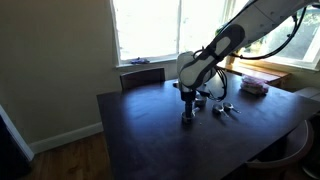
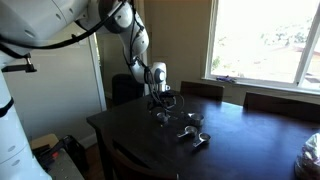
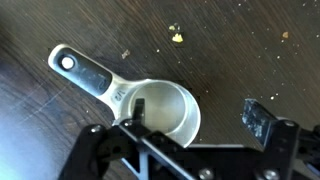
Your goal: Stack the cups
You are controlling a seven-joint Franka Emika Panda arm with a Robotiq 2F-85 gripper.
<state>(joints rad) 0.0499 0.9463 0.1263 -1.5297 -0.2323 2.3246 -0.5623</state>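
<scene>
The cups lie on the dark table [image 1: 150, 140]. In the wrist view, one cup [image 3: 168, 112] sits directly under the gripper [image 3: 200, 112], its flat handle [image 3: 90, 75] pointing toward ten o'clock. The fingers are spread apart and grip nothing: one finger [image 3: 140, 106] hovers above the bowl, while the other [image 3: 262, 120] stands outside its rim at three o'clock. In an exterior view, the remaining cups [image 2: 192, 134] lie clustered near the gripper [image 2: 160, 113] at about four o'clock.

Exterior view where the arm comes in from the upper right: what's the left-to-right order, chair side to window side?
chair → gripper → loose cups → pinkish stack
</scene>
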